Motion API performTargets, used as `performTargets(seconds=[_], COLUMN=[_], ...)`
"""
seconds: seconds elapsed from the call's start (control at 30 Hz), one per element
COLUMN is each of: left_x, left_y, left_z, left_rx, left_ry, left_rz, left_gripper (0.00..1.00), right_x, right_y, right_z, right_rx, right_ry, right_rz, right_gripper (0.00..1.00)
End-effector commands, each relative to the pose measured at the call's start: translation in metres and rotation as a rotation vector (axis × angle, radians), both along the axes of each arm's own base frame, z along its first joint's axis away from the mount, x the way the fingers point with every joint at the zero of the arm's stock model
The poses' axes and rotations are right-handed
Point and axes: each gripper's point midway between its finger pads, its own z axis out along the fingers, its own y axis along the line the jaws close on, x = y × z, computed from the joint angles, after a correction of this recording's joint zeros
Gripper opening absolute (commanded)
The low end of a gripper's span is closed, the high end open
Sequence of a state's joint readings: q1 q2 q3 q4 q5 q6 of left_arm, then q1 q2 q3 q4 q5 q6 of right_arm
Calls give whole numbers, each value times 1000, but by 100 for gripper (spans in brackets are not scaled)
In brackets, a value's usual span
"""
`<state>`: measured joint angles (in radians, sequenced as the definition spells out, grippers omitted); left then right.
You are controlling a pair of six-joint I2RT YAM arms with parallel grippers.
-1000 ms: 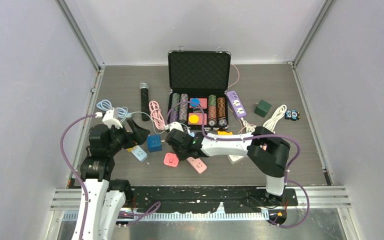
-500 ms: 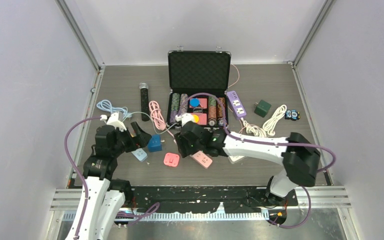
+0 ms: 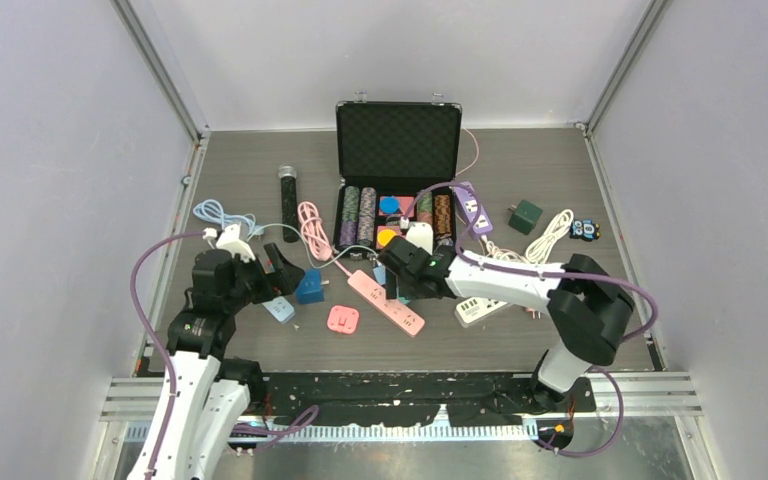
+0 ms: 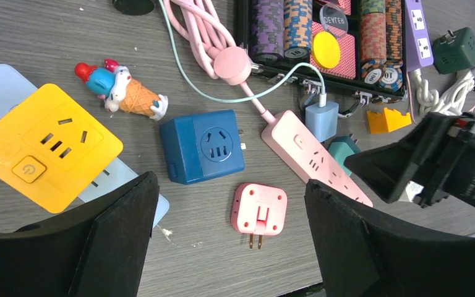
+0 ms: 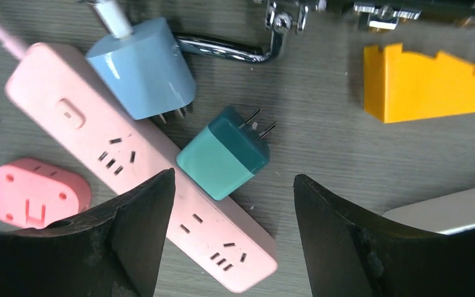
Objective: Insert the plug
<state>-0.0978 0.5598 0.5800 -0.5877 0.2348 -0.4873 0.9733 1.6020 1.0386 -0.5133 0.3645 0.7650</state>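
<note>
Grey wood-grain table (image 3: 560, 170) filled the white-walled cell, with an open black case (image 3: 398, 140) of poker chips at the back. Both arms reached in over the middle of it. The left gripper (image 4: 230, 185) hung with its jaws spread wide and gripping nothing, above a blue cube socket (image 4: 203, 145) and a small pink adapter (image 4: 258, 209); a yellow socket block (image 4: 46, 147) lay just beside its left finger. The right gripper (image 5: 234, 179) also had its jaws wide apart and empty, hovering over the pink power strip (image 5: 142, 167), which lay slantwise in front of the case. A pale blue charger (image 5: 142, 68) rested against the strip's switch end, prongs bare. The teal plug (image 5: 222, 159) lay on the table against the strip's edge, unplugged, prongs pointing away from it.
</note>
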Motion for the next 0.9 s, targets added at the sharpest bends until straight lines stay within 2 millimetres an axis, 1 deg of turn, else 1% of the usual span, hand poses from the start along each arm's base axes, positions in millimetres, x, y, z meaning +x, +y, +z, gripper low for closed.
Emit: performTargets(seconds=[0.0,0.03,0.13,0.17,0.37,0.5,0.57,0.63,0.67,0.7,0.77,0.8,0.83,0.87], left_x=[11,12,13,13,13,13,13,13,13,12,12,12,12,12], left_y=[-1,-1,-1,-1,-3,-3,-4,-6,-7,-8,-11,-13,-16,-19], left_z=[16,18,21,23,23,24,24,23,23,22,22,23,24,26], left_rx=[18,19,25,26,20,19,16,16,14,11,6,1,-7,-15], left_ry=[-71,-74,-84,-88,-98,-96,-94,-91,-90,-88,-88,-90,-92,-93], left_rz=[-19,-19,-24,-25,-30,-31,-37,-44,-49,-53,-64,-73,-84,-93], left_gripper=[87,87,87,87,88,88,88,88,88,88,88,88,88,88], right_x=[5,5,6,6,10,9,10,14,16,18,22,24,26,28], right_y=[8,12,13,12,13,10,7,5,4,2,-2,-3,-4,-4], right_z=[-7,-12,-20,-25,-37,-41,-41,-38,-34,-31,-21,-11,-6,7], right_rx=[43,47,29,17,-7,-12,-21,-33,-39,-46,-57,-59,-54,-45], right_ry=[42,56,79,86,86,87,74,48,39,23,-15,-43,-64,-92], right_rz=[-192,-211,-261,-274,-303,-322,-327,-322,-306,-301,-275,-246,-230,-186], right_gripper=[75,75,75,75,72,66,59,42,37,30,25,24,23,23])
